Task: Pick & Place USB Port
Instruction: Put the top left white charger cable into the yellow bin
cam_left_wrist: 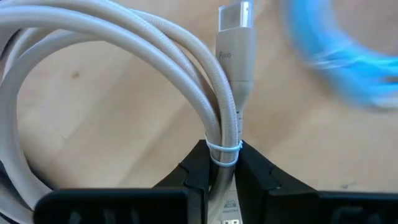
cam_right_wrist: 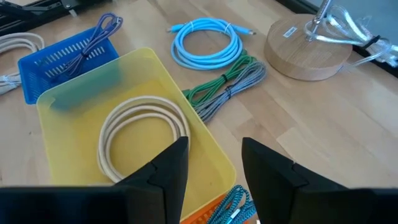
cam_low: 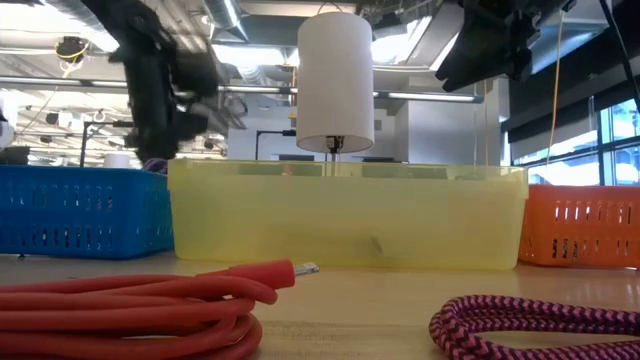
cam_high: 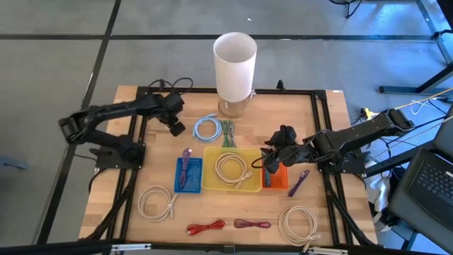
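Note:
My left gripper (cam_high: pixel 176 126) is over the table's far left part, beside a light-blue cable coil (cam_high: pixel 207 127), and is shut on a beige USB cable coil (cam_left_wrist: pixel 124 56). My right gripper (cam_high: pixel 272 161) hovers open over the gap between the yellow bin (cam_high: pixel 249 183) and the orange basket (cam_high: pixel 277 178); in its wrist view the open fingers (cam_right_wrist: pixel 168 171) stand above the bin's corner. A second beige coil (cam_right_wrist: pixel 144 127) lies inside the yellow bin. The blue basket (cam_high: pixel 188 174) holds a purple cable (cam_right_wrist: pixel 99 34). My left gripper pinches the beige coil between its two fingers (cam_left_wrist: pixel 194 175) at the bundled strands (cam_left_wrist: pixel 222 149), where a thin tie wraps them just below the plug (cam_left_wrist: pixel 235 46). The plug and the loop stand out beyond the fingertips. Whether the coil touches the table I cannot tell.
A white-shaded lamp (cam_high: pixel 235 57) on a wooden base (cam_right_wrist: pixel 308 46) stands at the far edge. Green and grey cables (cam_right_wrist: pixel 227 87) lie beside the light-blue coil. Near the front lie beige coils (cam_high: pixel 157 202) (cam_high: pixel 298 223), a red cable (cam_high: pixel 205 227), a maroon cable (cam_high: pixel 253 224) and a purple cable (cam_high: pixel 299 183).

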